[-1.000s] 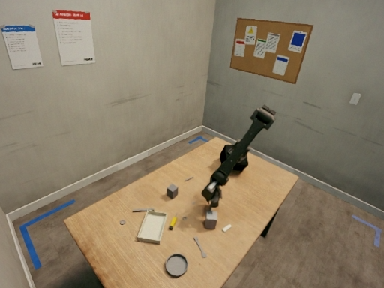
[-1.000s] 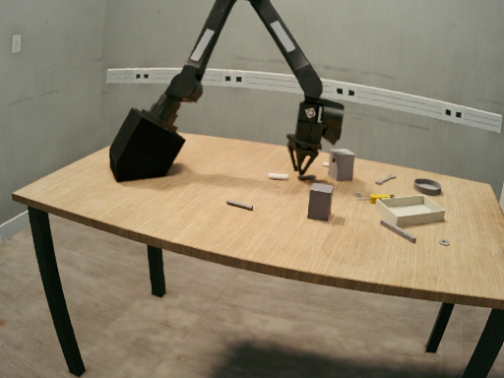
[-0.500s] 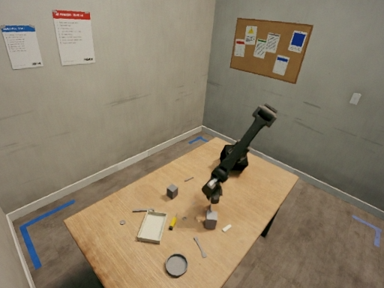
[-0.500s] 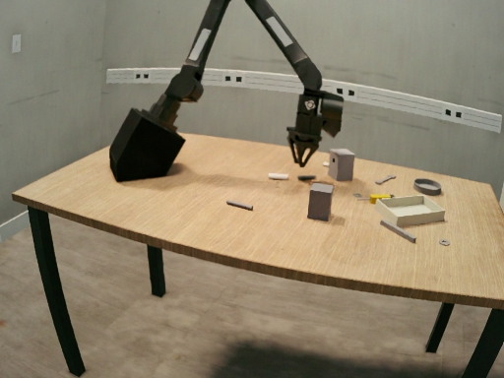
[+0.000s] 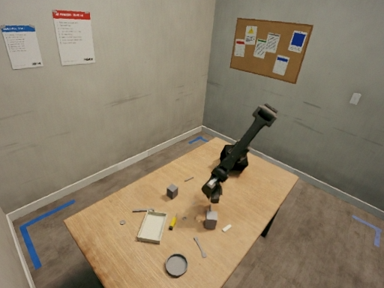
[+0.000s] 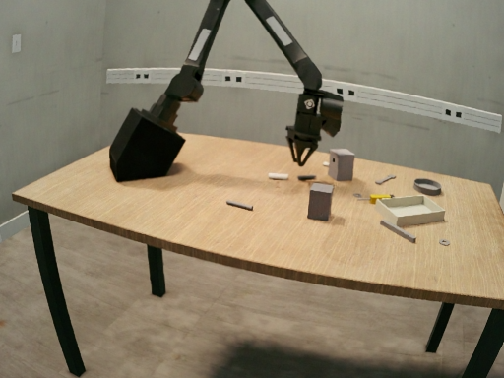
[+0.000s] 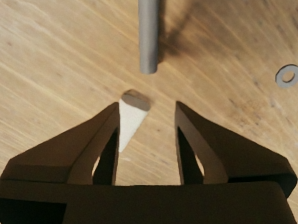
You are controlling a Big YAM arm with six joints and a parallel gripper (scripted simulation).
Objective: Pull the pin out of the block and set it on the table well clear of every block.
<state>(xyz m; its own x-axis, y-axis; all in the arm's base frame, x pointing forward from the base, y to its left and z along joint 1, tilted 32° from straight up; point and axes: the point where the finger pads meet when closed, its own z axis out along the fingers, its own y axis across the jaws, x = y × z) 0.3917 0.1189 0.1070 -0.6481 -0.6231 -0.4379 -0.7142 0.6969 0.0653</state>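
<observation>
The grey pin (image 7: 149, 30) (image 6: 306, 177) (image 5: 210, 207) lies flat on the table (image 5: 112, 240) (image 6: 197, 231), free of its block. Its grey block (image 6: 341, 164) (image 5: 210, 220) stands upright just beside it, with the empty hole in its side face. A second grey block (image 6: 320, 201) (image 5: 172, 191) stands apart. My gripper (image 7: 147, 111) (image 6: 300, 162) (image 5: 214, 199) hangs a little above the table near the pin's end, pointing down. Its fingers stand apart with nothing between them.
A white tray (image 5: 150, 241) (image 6: 415, 218), a yellow item (image 5: 172, 222) (image 6: 380, 198), a round dish (image 5: 176, 265) (image 6: 427, 185), a spanner (image 5: 200, 246), a white piece (image 5: 226, 227) (image 6: 278, 175), a small rod (image 6: 239, 205) (image 5: 188, 179) and a washer (image 7: 288, 75) lie around. The arm's base (image 6: 145, 145) stands at the far end.
</observation>
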